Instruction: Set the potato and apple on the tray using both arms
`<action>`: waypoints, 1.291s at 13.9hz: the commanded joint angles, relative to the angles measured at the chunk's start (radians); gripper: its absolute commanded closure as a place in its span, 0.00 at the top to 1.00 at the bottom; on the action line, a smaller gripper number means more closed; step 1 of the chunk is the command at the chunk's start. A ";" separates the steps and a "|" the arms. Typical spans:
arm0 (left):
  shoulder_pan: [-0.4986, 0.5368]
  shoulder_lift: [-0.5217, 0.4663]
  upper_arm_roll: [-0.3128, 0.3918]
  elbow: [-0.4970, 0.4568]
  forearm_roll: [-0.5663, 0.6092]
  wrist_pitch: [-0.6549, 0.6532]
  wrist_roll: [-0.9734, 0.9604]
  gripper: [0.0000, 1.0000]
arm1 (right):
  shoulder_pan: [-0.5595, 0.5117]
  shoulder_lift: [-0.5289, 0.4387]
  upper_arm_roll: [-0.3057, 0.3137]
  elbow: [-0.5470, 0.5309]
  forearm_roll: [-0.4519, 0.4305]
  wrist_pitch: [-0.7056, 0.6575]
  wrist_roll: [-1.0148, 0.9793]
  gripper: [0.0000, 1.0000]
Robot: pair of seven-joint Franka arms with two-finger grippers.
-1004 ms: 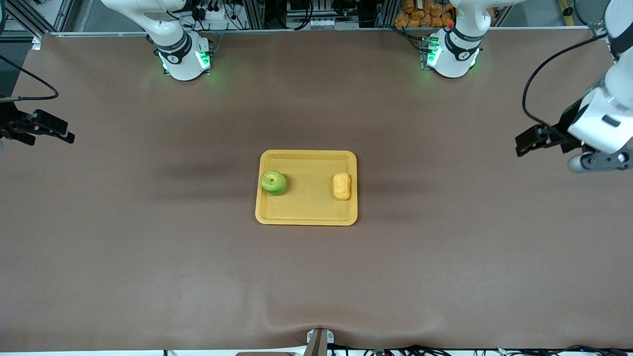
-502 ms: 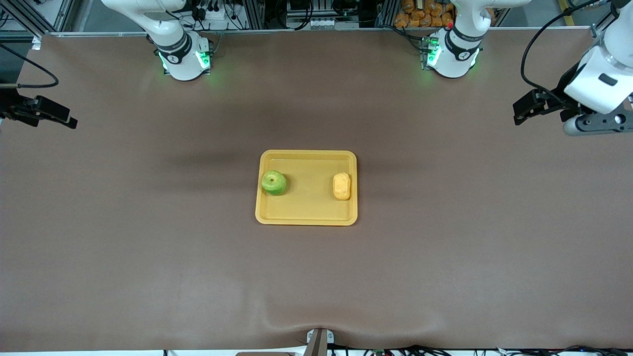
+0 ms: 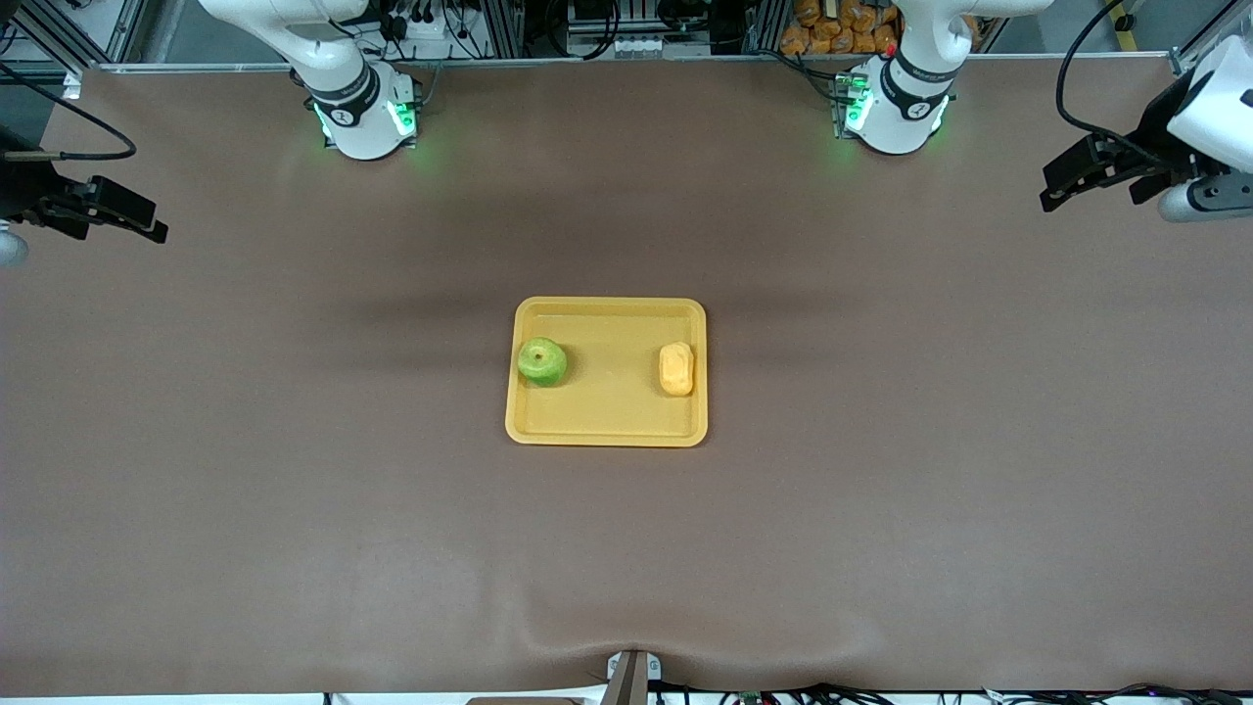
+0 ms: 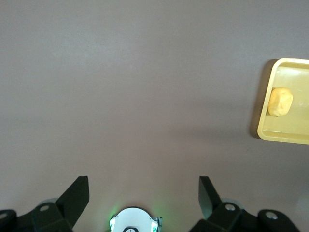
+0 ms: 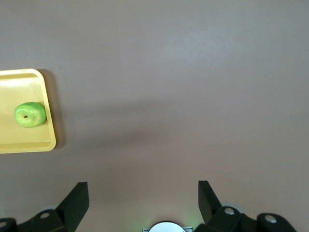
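Note:
The yellow-orange tray [image 3: 607, 416] lies at the table's middle. The green apple [image 3: 541, 361] sits on it at the end toward the right arm. The potato [image 3: 676, 368] sits on it at the end toward the left arm. My left gripper [image 3: 1062, 181] is open and empty, high over the table's edge at the left arm's end. My right gripper [image 3: 147, 223] is open and empty, high over the right arm's end. The left wrist view shows the potato [image 4: 280, 101] on the tray [image 4: 285, 135]. The right wrist view shows the apple [image 5: 30, 114] on the tray [image 5: 29, 145].
The two arm bases [image 3: 367, 113] [image 3: 896, 108] glow green along the table's edge farthest from the front camera. A small mount [image 3: 631, 676] sits at the edge nearest the camera. Brown cloth [image 3: 294, 490] covers the table.
Both grippers have drawn back from the tray toward their bases' edge of the table, staying open. The apple, potato and tray have not moved.

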State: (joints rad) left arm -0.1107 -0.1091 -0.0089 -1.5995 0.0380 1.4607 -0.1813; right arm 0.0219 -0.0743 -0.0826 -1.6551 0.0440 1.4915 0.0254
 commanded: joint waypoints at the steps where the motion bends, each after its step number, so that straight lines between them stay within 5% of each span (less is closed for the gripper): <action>1: -0.017 -0.021 0.009 -0.016 -0.017 -0.017 -0.007 1.00 | 0.006 -0.002 0.003 0.011 -0.020 0.006 0.013 1.00; 18: -0.023 0.017 0.003 0.015 -0.021 -0.017 0.012 1.00 | 0.009 0.008 0.001 0.011 -0.030 0.013 0.011 1.00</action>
State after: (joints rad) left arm -0.1302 -0.1006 -0.0104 -1.6004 0.0379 1.4519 -0.1812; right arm 0.0241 -0.0702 -0.0821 -1.6550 0.0362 1.5085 0.0254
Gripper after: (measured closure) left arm 0.000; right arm 0.000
